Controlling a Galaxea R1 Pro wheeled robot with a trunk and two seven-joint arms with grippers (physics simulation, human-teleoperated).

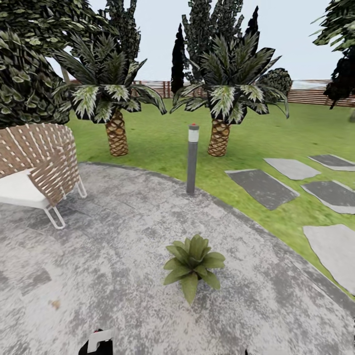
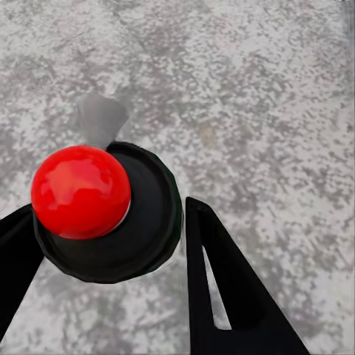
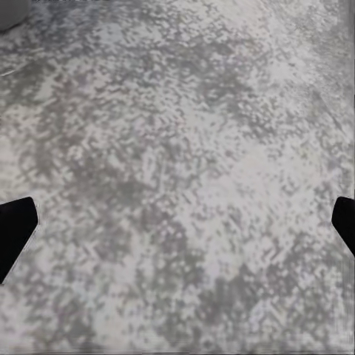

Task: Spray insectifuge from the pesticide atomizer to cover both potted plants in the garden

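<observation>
Bright, even daylight throughout; flat overcast-white sky, no visible sun. Shadows nearly absent: only a faint dark patch under the potted plant (image 1: 193, 264) on the patio (image 1: 123, 256). Soft white highlight on the red ball (image 2: 80, 191) in the left wrist view. Rendered textures coarse and blotchy, paving speckled and smeared close-up. Tree foliage jagged, pixelated. No motion blur.

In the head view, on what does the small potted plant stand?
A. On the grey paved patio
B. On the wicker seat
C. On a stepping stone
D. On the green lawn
A. The potted plant stands on the mottled grey patio, nearer to the camera than the bollard lamp and apart from the wicker seat.
</observation>
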